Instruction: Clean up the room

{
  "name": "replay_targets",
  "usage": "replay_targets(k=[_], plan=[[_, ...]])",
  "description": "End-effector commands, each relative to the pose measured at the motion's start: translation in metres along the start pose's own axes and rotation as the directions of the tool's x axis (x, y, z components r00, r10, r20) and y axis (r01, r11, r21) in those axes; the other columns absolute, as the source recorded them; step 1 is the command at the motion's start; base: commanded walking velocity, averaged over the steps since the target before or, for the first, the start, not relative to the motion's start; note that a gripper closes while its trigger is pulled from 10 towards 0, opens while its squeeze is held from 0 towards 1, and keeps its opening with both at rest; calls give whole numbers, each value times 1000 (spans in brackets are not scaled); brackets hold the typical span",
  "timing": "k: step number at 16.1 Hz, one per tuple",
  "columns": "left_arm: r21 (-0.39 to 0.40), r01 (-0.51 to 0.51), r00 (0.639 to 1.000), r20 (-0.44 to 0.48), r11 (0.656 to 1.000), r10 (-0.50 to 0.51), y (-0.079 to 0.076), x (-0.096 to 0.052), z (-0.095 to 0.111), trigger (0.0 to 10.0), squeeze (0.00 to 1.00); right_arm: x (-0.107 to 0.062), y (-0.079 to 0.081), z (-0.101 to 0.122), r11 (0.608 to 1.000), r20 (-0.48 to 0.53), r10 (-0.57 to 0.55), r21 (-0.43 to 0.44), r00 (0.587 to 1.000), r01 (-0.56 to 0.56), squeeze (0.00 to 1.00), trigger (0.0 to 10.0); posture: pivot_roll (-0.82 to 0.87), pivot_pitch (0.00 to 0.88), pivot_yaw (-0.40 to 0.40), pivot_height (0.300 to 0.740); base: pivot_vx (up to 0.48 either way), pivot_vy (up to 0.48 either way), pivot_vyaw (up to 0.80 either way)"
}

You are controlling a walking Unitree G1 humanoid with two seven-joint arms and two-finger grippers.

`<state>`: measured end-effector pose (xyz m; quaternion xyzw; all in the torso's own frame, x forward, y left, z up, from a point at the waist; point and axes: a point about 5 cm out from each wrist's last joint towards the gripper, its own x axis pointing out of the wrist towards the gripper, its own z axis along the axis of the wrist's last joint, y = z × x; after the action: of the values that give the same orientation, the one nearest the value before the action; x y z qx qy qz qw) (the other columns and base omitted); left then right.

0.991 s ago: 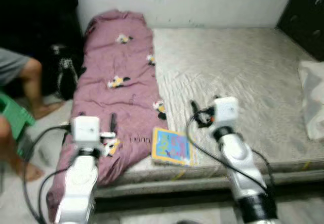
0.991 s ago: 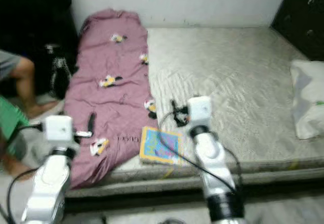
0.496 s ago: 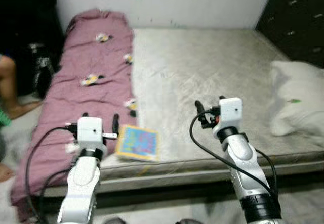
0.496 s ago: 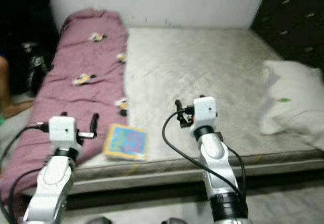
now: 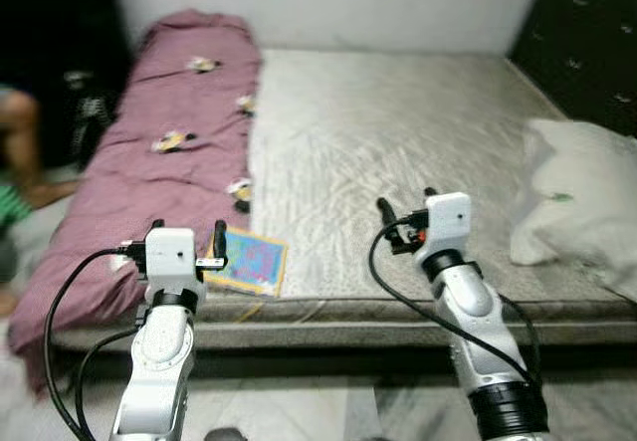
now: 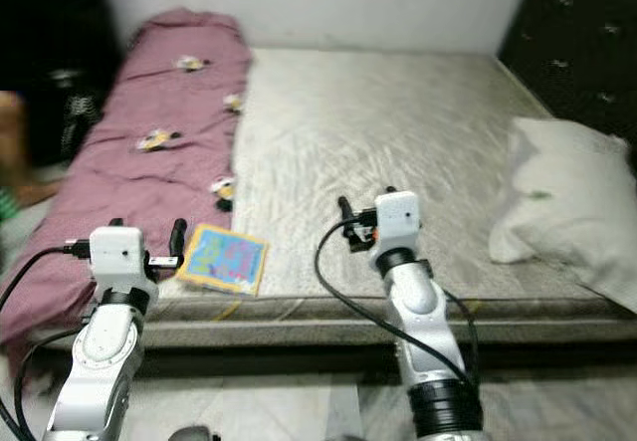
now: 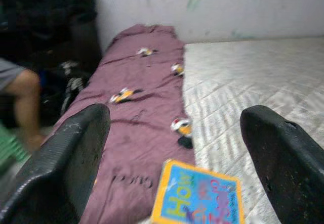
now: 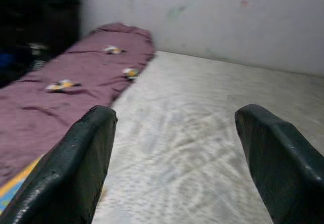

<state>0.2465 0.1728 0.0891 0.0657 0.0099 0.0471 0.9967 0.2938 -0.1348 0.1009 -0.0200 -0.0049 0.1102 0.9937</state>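
Since half a second ago our view has shifted slightly, the person [image 5: 15, 152] at the left still only partly in frame. Our left gripper [image 5: 185, 234] and right gripper [image 5: 405, 202] hover spread wide, empty, before the mattress [image 5: 398, 152]. The picture book [image 5: 244, 260] lies at its front edge beside the purple blanket [image 5: 159, 162]; a white pillow [image 5: 582, 197] rests right.

Bare mattress [image 5: 398, 132] between blanket [image 5: 169, 152], pillow [image 5: 577, 192]
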Motion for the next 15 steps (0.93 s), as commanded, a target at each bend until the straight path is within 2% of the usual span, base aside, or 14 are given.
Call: replay_targets(k=[1,2,8,11,13,15], plan=[[0,-1,1000,9,1000,1,3,1,3,10000,0,2,3,4,1000,17,21,-4,1000,-21,0,10000,-27,0,-58,740,0,0,800],[-2,1,1000,9,1000,-1,2,1,2,10000,0,2,3,4,1000,15,24,-4,1000,-24,0,10000,-25,0,-64,740,0,0,581],[-29,-29,999,17,999,30,3,-5,3,10000,0,9,7,5,997,5,74,-1,997,-74,0,10000,8,0,-129,740,0,0,0],[-26,-27,999,20,999,27,3,-3,3,10000,0,11,7,6,996,-2,86,-18,996,-86,0,10000,3,0,-148,740,0,0,0],[-21,-16,999,37,1000,17,5,3,9,10000,0,12,5,14,997,20,73,-38,997,-72,0,10000,-29,0,-112,740,0,0,0],[-20,11,1000,29,1000,-11,3,5,9,10000,0,10,4,12,999,30,36,-29,999,-35,0,10000,-40,0,-54,740,0,0,0]])
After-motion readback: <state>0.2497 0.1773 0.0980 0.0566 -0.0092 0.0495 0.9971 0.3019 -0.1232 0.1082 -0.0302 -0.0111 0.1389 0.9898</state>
